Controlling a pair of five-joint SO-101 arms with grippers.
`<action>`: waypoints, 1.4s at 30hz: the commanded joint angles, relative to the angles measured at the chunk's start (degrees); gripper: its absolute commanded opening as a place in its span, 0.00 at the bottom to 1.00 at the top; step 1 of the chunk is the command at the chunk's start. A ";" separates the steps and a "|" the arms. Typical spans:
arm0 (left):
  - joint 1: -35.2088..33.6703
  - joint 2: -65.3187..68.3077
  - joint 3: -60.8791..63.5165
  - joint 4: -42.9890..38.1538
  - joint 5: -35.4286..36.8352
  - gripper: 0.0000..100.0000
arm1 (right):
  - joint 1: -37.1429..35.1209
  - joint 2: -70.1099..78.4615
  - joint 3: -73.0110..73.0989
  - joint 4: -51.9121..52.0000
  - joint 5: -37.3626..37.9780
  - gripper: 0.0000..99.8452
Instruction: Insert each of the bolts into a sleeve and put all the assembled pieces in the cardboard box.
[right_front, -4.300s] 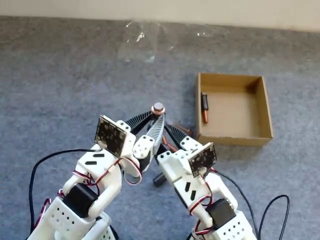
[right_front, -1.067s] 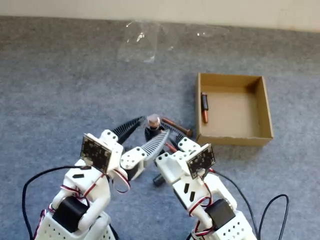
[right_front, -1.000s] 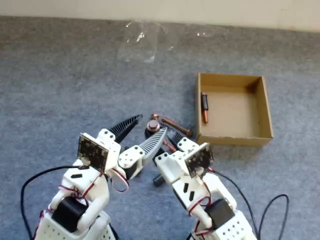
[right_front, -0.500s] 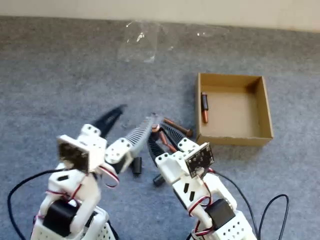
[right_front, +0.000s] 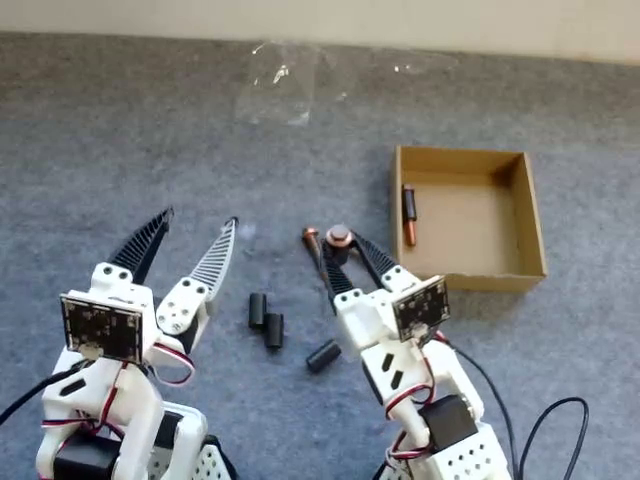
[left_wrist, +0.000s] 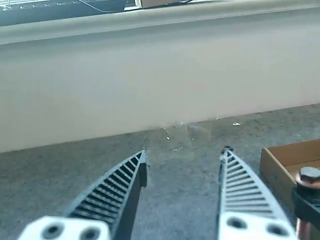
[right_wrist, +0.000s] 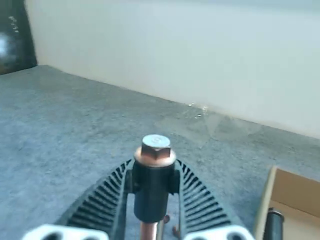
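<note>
My right gripper (right_front: 341, 244) is shut on a black sleeve (right_wrist: 151, 192) with a copper bolt (right_wrist: 156, 147) standing in it, head up, just left of the cardboard box (right_front: 466, 279). That bolt head (left_wrist: 309, 175) also peeks in beside the box (left_wrist: 291, 156) in the left wrist view. One assembled piece (right_front: 408, 215) lies inside the box along its left wall. A loose copper bolt (right_front: 311, 242) lies on the carpet beside the right gripper. Three black sleeves (right_front: 258, 308) (right_front: 273, 330) (right_front: 322, 355) lie between the arms. My left gripper (right_front: 200, 218) (left_wrist: 185, 151) is open, holding nothing, left of the sleeves.
A crumpled clear plastic bag (right_front: 280, 78) lies on the grey carpet at the back, near the pale wall. The box (right_wrist: 295, 192) stands beyond the right arm. Cables trail from the arm bases at the front edge.
My left gripper let go of the bolt and sleeve, opened and drew back to the left. The right gripper kept the assembled piece. Two more loose sleeves came into sight between the arms.
</note>
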 joint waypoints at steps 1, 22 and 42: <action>-0.48 2.07 -1.27 1.49 -0.62 0.22 | 4.09 -0.57 5.58 0.31 1.05 0.00; -8.57 35.91 0.40 3.25 -0.35 0.22 | 9.63 -0.22 -25.27 30.73 7.38 0.00; -8.57 40.04 6.73 -1.85 -0.26 0.22 | 25.80 64.48 -65.01 34.07 8.44 0.00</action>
